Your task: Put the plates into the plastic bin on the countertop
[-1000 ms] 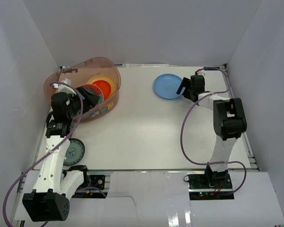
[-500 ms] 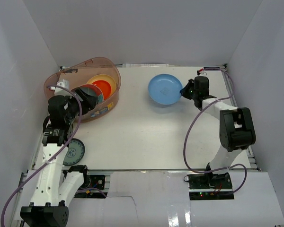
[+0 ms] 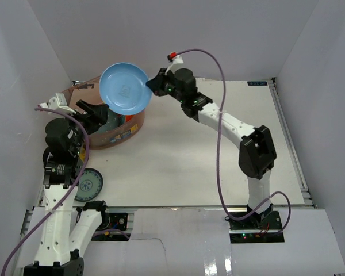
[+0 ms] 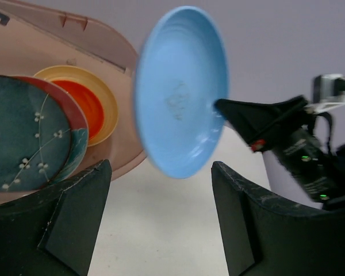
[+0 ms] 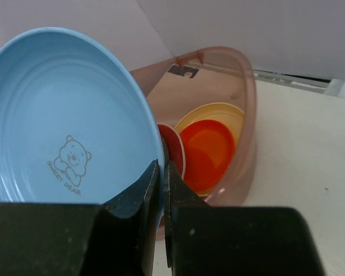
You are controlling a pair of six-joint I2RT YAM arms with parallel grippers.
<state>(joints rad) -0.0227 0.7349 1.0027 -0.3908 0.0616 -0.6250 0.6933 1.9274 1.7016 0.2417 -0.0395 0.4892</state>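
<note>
1. My right claw (image 3: 156, 85) (image 5: 163, 172) is clenched on the rim of the blue plate (image 3: 124, 88) (image 4: 181, 92) (image 5: 63, 115), one finger on each face.
2. The blue plate hangs in the air, stood almost on edge, over the rounded end of the plastic bin (image 3: 125, 133) (image 4: 75, 34) (image 5: 241, 75). It touches neither the bin nor the surface (image 3: 190, 167). A small bear drawing shows in its hollow.
3. My right arm reaches across the surface toward the far left corner, where the bin sits.
4. My left claw (image 3: 95, 112) (image 4: 160, 167) is released, its fingers spread wide and holding nothing. It hovers by the near side of the bin, pointed toward the blue plate.
5. Inside the bin an orange-red plate (image 4: 83, 100) (image 5: 207, 146) lies nested in a cream-yellow plate (image 4: 106, 109) (image 5: 233, 118).
6. Beside them a dark teal floral plate (image 4: 17, 138) with a red rim leans in the bin.
7. A teal patterned plate (image 3: 87, 185) lies flat on the surface at its near left edge, partly hidden behind my left arm.
</note>
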